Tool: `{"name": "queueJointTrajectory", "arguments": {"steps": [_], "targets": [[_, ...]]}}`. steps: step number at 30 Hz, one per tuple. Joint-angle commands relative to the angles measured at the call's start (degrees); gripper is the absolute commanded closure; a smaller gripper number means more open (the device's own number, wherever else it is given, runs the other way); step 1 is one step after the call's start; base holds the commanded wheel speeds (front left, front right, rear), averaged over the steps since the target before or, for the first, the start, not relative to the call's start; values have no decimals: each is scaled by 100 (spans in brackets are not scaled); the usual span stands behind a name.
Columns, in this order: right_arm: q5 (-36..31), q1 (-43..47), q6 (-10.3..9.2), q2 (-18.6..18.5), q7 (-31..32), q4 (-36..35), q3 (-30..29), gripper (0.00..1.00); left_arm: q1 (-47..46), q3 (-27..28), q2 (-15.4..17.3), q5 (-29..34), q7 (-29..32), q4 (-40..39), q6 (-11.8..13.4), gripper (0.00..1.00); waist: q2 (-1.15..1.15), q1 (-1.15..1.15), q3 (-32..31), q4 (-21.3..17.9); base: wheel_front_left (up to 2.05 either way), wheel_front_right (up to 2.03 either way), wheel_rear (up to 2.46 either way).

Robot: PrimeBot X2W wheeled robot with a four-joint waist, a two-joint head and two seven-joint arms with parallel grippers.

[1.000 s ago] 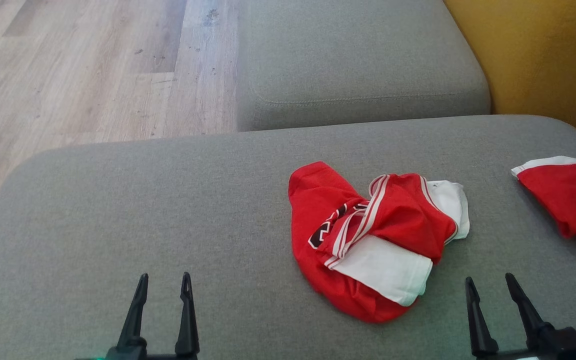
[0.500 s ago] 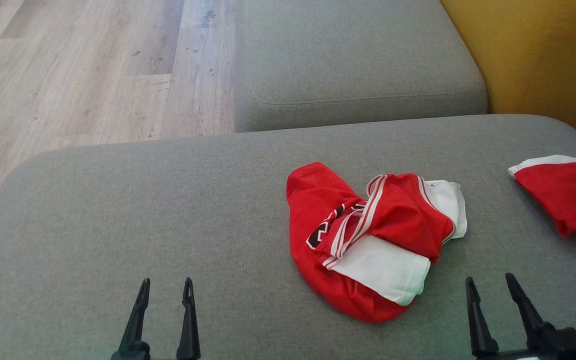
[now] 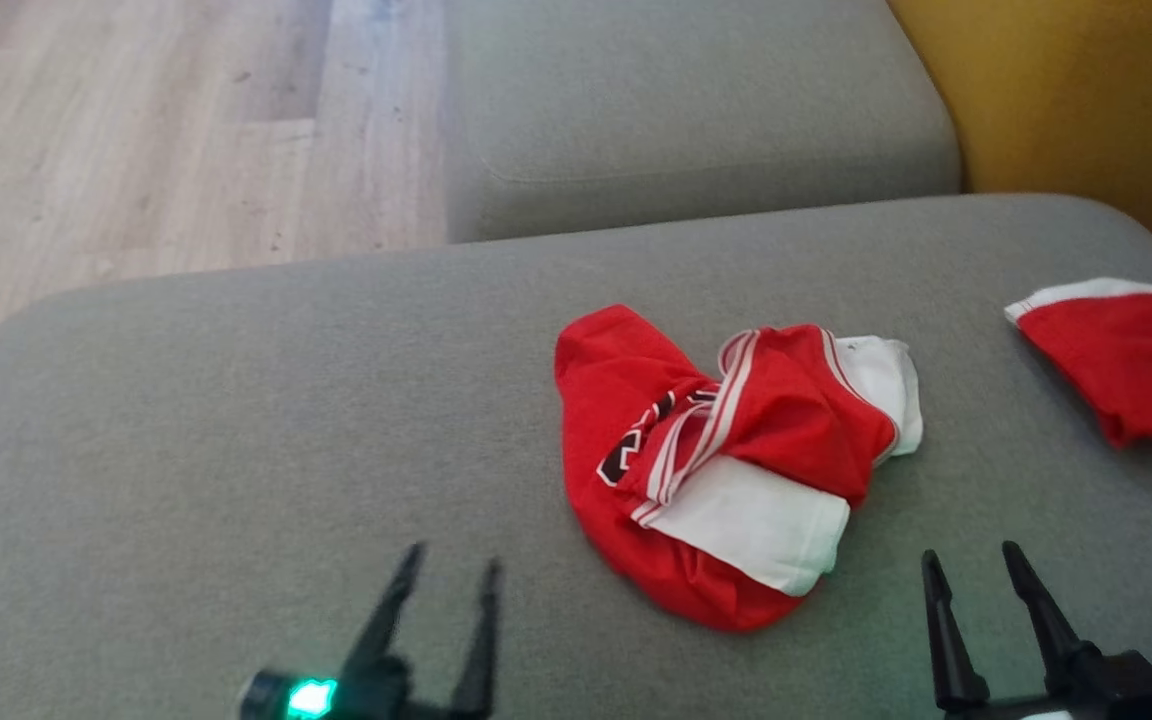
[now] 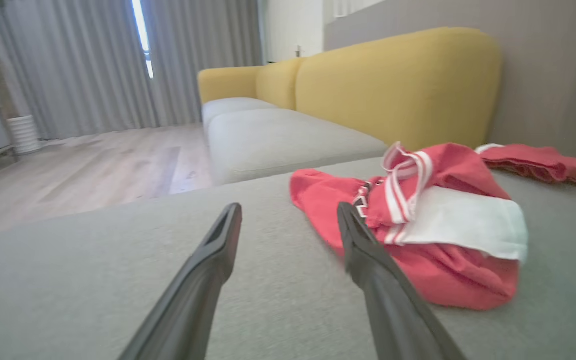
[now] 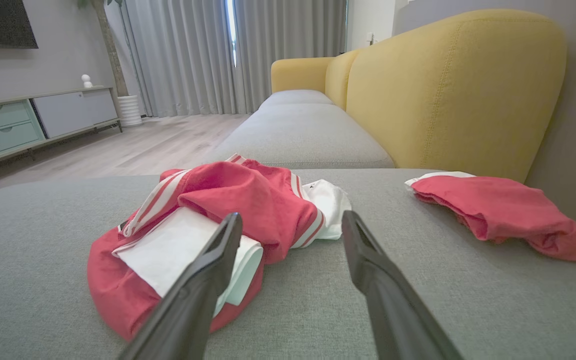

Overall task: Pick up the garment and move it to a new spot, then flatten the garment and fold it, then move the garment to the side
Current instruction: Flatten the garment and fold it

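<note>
Grey seat cushion (image 3: 236, 400): wide and soft, bare on its left half. Risk: the top probably gives under a downward push, so fingertips could dig in and snag the cover instead of the cloth. Its far edge drops to the wood floor (image 3: 136, 150), and a drag that way could slide the garment off.

Target garment (image 3: 726, 470): red jersey with white panels and striped trim, crumpled in a heap right of centre on the cushion. It lies ahead of the two grippers and between them, untouched. The layers overlap, so a pinch on the top fold likely lifts one layer only. The heap would then unroll or hang twisted, making flattening harder.

Second red-and-white garment (image 3: 1116, 360): near the right edge, well apart from the heap. Risk: the right arm grabs or sweeps the wrong piece.

Left gripper (image 3: 453, 558): fingers spread, empty, blurred, low and left of the heap.

Right gripper (image 3: 969, 551): fingers spread, empty, just right of the heap's near edge. If both go for the heap, they could bump each other.
</note>
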Motion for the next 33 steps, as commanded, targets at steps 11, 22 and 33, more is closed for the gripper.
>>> {"name": "queueJointTrajectory", "arguments": {"steps": [11,22,33], "targets": [[7,-557,14,-371,-15,-273,391,0,-2020,-1390,-46,-92,-41,1593,-240,0,0,0,545,-715,0,0,0],[178,-951,14,-417,-15,-274,454,0,-3305,-2220,-46,-899,-33,2753,134,0,0,0,1092,-1286,0,0,0],[214,-1150,14,-427,-15,-269,495,0,-3938,-2684,-47,-1440,-36,3389,318,100,0,0,1214,-1472,0,0,0]]}}
